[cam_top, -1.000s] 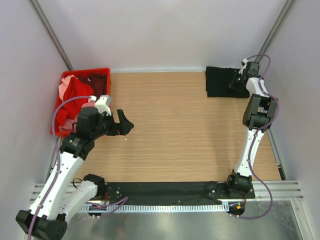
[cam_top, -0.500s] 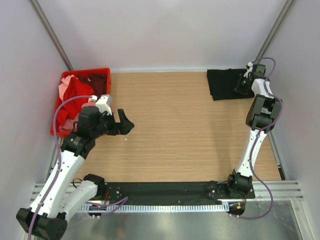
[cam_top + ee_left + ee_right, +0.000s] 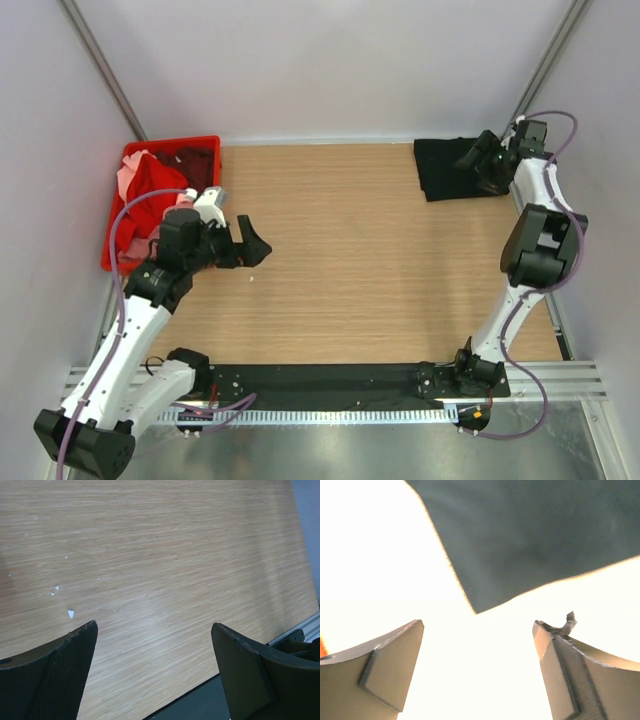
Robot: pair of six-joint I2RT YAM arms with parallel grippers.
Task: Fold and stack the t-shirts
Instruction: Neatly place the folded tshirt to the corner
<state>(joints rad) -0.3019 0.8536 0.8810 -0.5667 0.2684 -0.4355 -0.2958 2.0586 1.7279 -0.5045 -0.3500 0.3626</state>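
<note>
A folded black t-shirt (image 3: 445, 170) lies flat at the table's far right corner. My right gripper (image 3: 478, 157) hovers over its right part, open and holding nothing. In the right wrist view the gripper (image 3: 478, 624) has its fingers wide apart, and a corner of the black t-shirt (image 3: 535, 535) shows beyond them. Red (image 3: 150, 185), pink (image 3: 128, 180) and dark maroon (image 3: 195, 160) t-shirts are heaped in the crate at far left. My left gripper (image 3: 250, 243) is open above bare wood just right of the crate, with nothing between its fingers (image 3: 154, 625).
The red plastic crate (image 3: 170, 143) stands against the left wall. Small white specks (image 3: 70, 613) dot the wooden table (image 3: 340, 260). A black rail (image 3: 330, 380) runs along the near edge. Walls close in at the back and on both sides.
My right gripper was shut on the black t-shirt's right edge; it drew the shirt slightly right, then opened, let go and moved up and right. The left arm has barely moved.
</note>
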